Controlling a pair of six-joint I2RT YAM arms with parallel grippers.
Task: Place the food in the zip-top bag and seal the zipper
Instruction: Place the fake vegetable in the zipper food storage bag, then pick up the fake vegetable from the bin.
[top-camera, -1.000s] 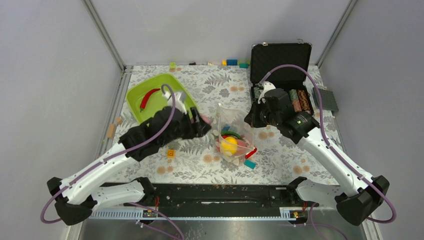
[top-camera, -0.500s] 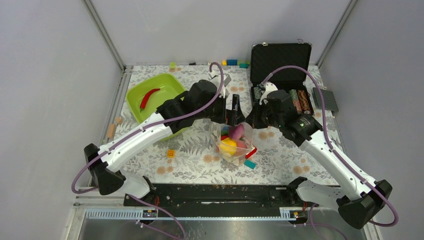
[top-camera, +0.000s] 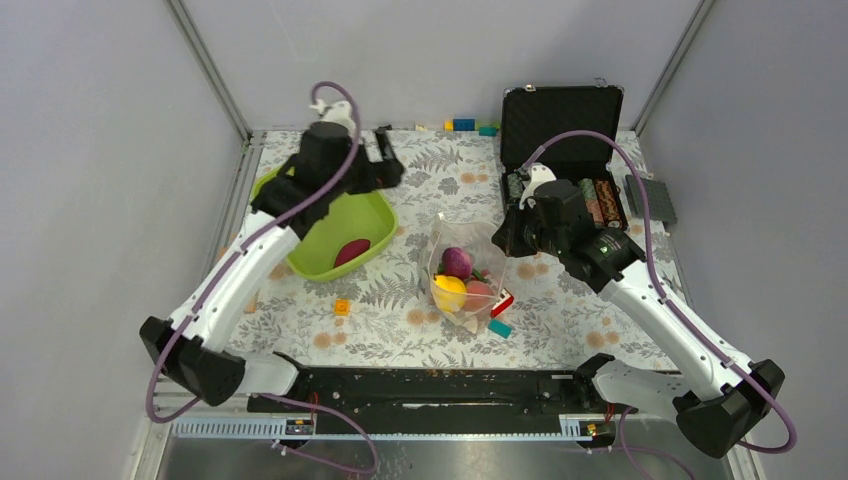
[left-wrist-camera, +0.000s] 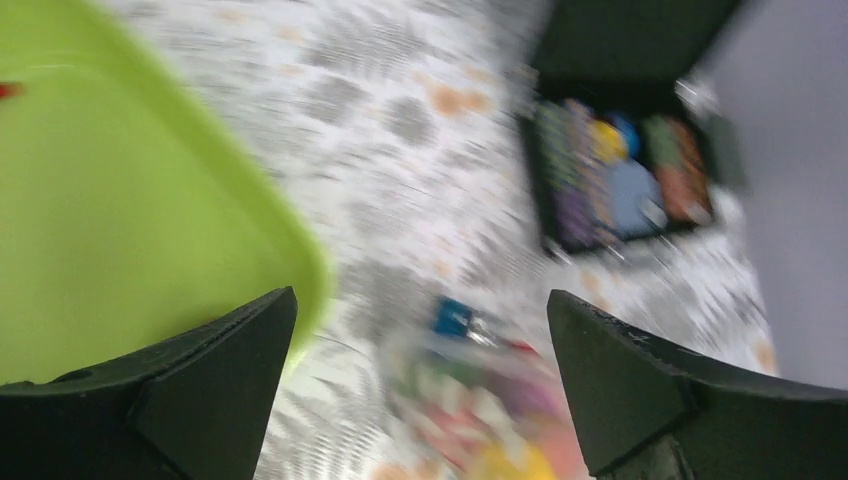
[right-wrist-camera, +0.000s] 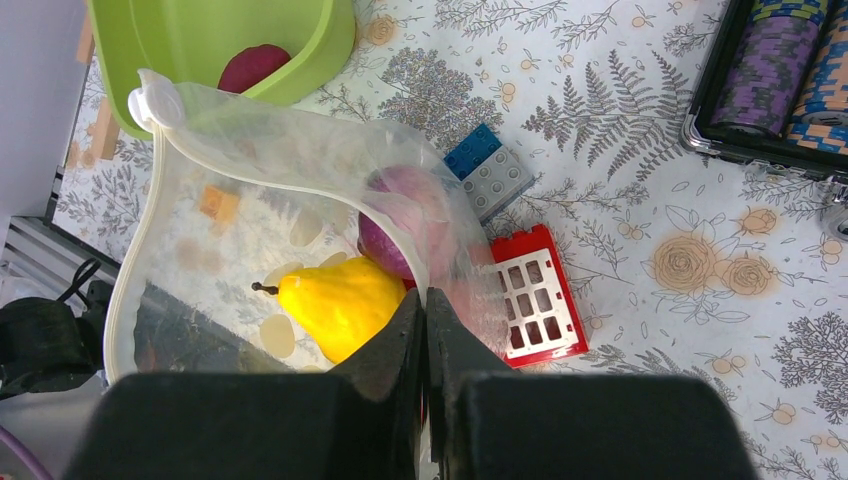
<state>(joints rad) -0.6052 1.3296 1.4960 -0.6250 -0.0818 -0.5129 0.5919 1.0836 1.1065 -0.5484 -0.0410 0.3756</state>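
right wrist: right gripper (right-wrist-camera: 425, 300) pinches the zip-top bag (right-wrist-camera: 250, 165) edge, food (right-wrist-camera: 335, 300) inside.

right end effector (right-wrist-camera: 425, 312): pinching zip-top bag (right-wrist-camera: 240, 185) rim | inside: yellow fruit (right-wrist-camera: 340, 305), purple onion (right-wrist-camera: 402, 215)

Beneath the left claw (left-wrist-camera: 420, 305), motion blur smears the zip-top bag (left-wrist-camera: 480, 410) into colours; the green tub (left-wrist-camera: 130, 220) left of the claw runs off-frame.

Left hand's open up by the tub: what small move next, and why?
Probably lower the left hand onto the dark red piece in the green tub: it lies outside the zip-top bag, whose mouth the right hand pinches open.
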